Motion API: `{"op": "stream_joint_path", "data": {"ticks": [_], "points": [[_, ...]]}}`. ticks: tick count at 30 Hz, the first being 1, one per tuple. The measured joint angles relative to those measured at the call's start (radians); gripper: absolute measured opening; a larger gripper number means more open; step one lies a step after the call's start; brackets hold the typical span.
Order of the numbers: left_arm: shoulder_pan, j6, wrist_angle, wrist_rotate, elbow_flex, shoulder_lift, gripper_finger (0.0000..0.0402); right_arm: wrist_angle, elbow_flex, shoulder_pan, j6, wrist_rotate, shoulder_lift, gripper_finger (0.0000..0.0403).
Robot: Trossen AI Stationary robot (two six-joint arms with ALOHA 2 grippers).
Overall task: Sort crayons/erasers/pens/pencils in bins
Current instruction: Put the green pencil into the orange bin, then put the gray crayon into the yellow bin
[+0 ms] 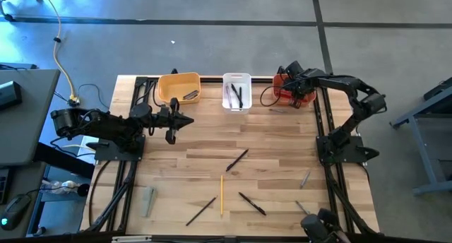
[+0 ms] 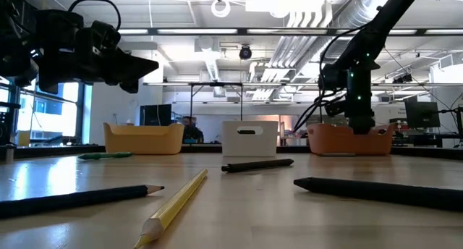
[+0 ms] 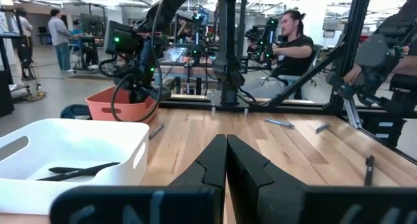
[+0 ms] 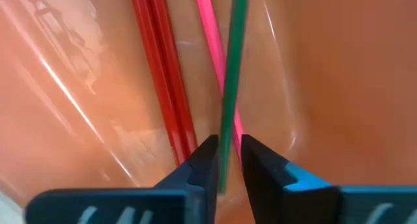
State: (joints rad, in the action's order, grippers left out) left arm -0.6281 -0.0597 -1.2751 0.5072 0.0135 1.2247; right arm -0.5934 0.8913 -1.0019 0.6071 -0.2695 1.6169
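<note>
3 bins [image 1: 236,92] in row at table [image 1: 176,172] back edge, pens [image 1: 237,159] & pencil [image 1: 221,194] scattered mid/front.

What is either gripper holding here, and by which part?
Right gripper: green pencil between its fingers near one end, grip unclear. Left gripper: shut, empty.

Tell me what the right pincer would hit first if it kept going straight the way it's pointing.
Probably the red-orange bin's floor: the right pincer points down into it, a green stick between its fingers, red sticks alongside. Depth is unclear.

A robotics lab: beyond the wooden worktop [image 3: 215,129], other robot rigs [image 3: 140,45], seated people [image 3: 293,51] (working), exposed ceiling ducts [image 2: 318,14].
</note>
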Motion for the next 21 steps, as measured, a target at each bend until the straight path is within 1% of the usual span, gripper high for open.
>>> {"op": "stream_joint_path", "data": {"ticks": [5, 9, 11, 13, 16, 17, 18, 21], "points": [[0.0, 0.0, 0.0, -0.007, 0.0, 0.0, 0.0, -0.002, 0.0, 0.003, 0.0, -0.016, -0.008, 0.0093], [0.0, 0.0, 0.0, -0.011, 0.0, 0.0, 0.0, 0.003, 0.0, 0.018, -0.023, -0.038, -0.059, 0.0094], [0.0, 0.0, 0.0, -0.011, 0.0, 0.0, 0.0, 0.002, 0.001, 0.029, -0.051, -0.047, -0.101, 0.0083], [0.0, 0.0, -0.001, -0.015, 0.0, 0.0, 0.0, -0.008, 0.001, 0.04, -0.1, -0.041, -0.153, 0.0062], [0.0, 0.0, -0.001, -0.02, 0.0, 0.0, 0.0, -0.012, -0.009, 0.057, -0.178, 0.017, -0.234, 0.0019], [0.0, 0.0, -0.001, -0.021, 0.0, 0.0, 0.0, -0.002, -0.02, 0.065, -0.206, 0.04, -0.263, 0.001], [0.0, 0.0, -0.001, -0.022, 0.0, 0.0, 0.0, 0.013, -0.036, 0.077, -0.235, 0.049, -0.292, 0.0006], [0.0, 0.0, -0.001, -0.022, 0.0, 0.0, 0.0, 0.083, -0.106, 0.129, -0.325, 0.062, -0.38, 0.0011]]}}
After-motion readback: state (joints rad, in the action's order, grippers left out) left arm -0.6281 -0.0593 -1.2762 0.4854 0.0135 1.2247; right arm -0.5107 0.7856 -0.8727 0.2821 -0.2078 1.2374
